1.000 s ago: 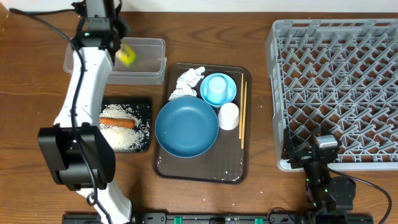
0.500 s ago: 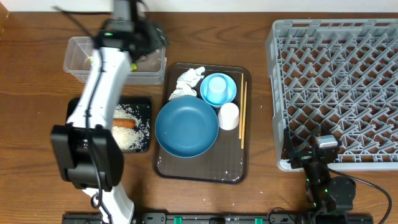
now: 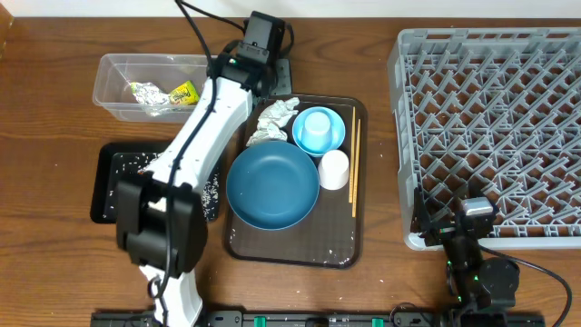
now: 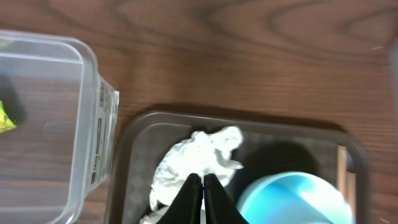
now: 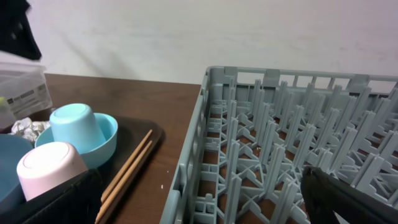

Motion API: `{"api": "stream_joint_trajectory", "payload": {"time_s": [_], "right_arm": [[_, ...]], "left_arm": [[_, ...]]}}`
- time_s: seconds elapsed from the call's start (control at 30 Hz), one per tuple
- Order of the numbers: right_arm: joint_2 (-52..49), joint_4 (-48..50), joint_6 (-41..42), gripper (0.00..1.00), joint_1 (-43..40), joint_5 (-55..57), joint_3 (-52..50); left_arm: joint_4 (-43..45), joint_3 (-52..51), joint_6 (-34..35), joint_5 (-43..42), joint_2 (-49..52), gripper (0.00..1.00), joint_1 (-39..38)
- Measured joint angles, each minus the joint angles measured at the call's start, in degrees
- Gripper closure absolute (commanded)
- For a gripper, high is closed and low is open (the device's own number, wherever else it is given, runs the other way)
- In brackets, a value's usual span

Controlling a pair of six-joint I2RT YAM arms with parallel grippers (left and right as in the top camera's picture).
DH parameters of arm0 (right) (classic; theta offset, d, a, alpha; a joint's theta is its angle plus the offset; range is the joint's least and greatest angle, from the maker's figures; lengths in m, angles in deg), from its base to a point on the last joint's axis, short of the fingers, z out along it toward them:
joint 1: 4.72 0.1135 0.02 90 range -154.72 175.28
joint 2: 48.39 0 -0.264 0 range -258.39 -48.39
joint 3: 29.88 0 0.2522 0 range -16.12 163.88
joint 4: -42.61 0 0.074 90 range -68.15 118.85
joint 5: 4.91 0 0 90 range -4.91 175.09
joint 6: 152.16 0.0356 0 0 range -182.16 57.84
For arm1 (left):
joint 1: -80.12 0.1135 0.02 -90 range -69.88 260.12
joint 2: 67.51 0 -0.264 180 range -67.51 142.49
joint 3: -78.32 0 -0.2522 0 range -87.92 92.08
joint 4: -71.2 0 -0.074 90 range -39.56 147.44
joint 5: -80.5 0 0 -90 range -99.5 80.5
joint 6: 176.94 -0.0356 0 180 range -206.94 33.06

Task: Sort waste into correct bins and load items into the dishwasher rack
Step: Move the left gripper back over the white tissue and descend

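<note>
Overhead: yellow-green crinkly wrapper lay in clear plastic rectangular tub; crumpled white paper napkin on brown serving tray.
Left wrist: left gripper jaws pressed together, empty, poised over napkin, likely next waste.
Right wrist: right gripper jaws spread wide, empty, parked beside grey plastic dishwasher rack.

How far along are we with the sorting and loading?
Done: the wrapper lies in the tub, and rice is in the black tray. In hand: the left hand, shut and empty, hangs over the napkin on the brown tray. Left: that napkin, stray rice on the brown tray, and loading the big bowl, small bowl, cup and chopsticks; none is in the rack yet.
</note>
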Motion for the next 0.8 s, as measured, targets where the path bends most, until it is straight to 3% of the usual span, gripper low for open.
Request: {"api": "stream_joint_trajectory", "payload": {"time_s": [0.27, 0.8], "right_arm": [[0.0, 0.0, 0.0, 0.01, 0.0, 0.0, 0.0], [0.0, 0.0, 0.0, 0.01, 0.0, 0.0, 0.0]], "left_arm": [[0.04, 0.0, -0.81, -0.55, 6.47, 0.94, -0.61], [-0.55, -1.77, -1.46, -1.57, 6.99, 0.94, -5.84]]}}
